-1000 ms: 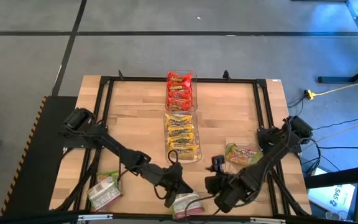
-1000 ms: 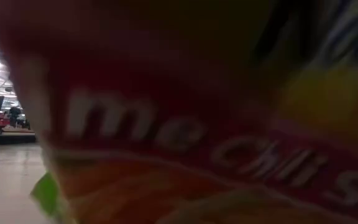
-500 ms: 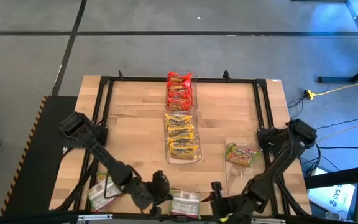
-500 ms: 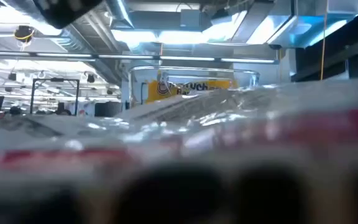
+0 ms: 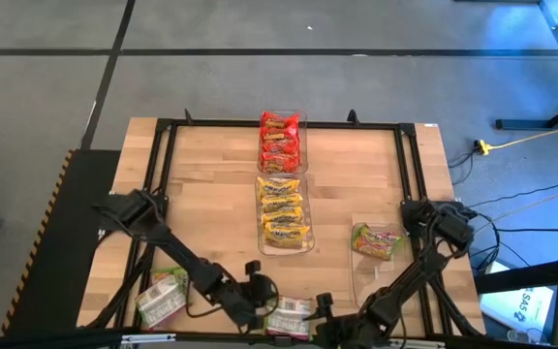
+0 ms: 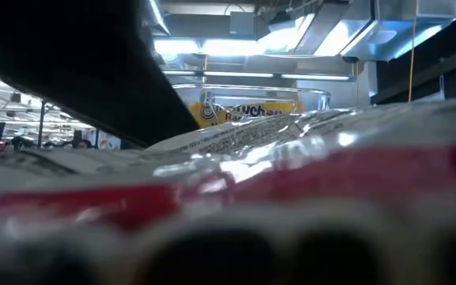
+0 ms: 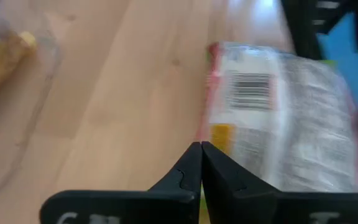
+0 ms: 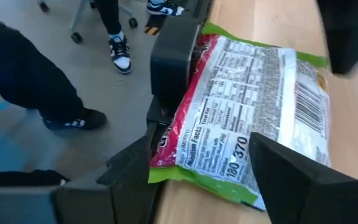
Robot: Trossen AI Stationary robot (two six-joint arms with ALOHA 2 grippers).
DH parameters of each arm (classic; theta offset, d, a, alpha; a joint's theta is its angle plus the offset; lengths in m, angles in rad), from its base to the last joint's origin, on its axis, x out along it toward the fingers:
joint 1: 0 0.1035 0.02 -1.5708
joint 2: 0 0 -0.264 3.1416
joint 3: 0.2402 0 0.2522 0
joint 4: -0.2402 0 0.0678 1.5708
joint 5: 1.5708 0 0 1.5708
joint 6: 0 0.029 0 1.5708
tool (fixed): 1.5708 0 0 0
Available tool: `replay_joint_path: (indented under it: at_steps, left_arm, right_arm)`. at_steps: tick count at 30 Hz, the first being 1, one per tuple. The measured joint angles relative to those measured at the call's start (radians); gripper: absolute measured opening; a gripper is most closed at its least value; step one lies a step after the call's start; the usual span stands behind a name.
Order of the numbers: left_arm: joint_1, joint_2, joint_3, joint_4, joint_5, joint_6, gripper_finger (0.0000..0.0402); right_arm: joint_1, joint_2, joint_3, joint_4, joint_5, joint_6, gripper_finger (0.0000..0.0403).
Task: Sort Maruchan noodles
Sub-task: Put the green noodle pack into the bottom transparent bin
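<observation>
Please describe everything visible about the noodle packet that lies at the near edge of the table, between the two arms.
The packet lies flat with its back side up on the wooden table at the near edge. It is a crinkly, shiny plastic wrapper, mostly white, with green and red borders, a barcode and a nutrition panel. The shut left end effector is beside it and the open right end effector is on its other side; neither holds it.

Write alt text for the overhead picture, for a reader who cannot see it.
Two dark robot arms reach to the near edge of a wooden table, the left gripper and right gripper flanking a green-edged noodle packet. Mid-table, clear bins hold red packets and yellow packets; one more green packet lies loose and another sits in a clear bin.
</observation>
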Motion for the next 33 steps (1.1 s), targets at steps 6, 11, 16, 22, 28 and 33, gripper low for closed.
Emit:
replay_joint_path:
  at_steps: [6, 11, 16, 22, 28, 33]
  left_arm:
    - [0.052, 0.041, 0.000, 0.016, 0.002, -0.036, 0.0005]
    - [0.085, 0.083, 0.000, 0.025, 0.029, -0.072, 0.0002]
    - [0.107, 0.092, 0.002, 0.032, 0.032, -0.112, 0.0005]
    - [0.095, 0.050, 0.000, 0.019, 0.022, -0.112, 0.0001]
    - [0.059, 0.021, 0.000, 0.021, 0.010, -0.111, 0.0005]
    - [0.042, 0.019, 0.000, 0.032, -0.005, -0.136, 0.0006]
  right_arm:
    - [-0.015, 0.012, 0.000, 0.041, -0.025, -0.022, 0.0225]
    - [-0.015, 0.012, 0.012, 0.050, -0.030, -0.026, 0.0217]
    - [-0.022, 0.018, 0.017, -0.020, -0.006, -0.046, 0.0216]
    - [-0.047, -0.005, 0.017, -0.255, 0.074, -0.041, 0.0216]
    - [-0.048, -0.104, 0.017, -0.436, 0.045, -0.006, 0.0216]
    - [-0.046, -0.149, 0.017, -0.332, -0.096, 0.068, 0.0216]
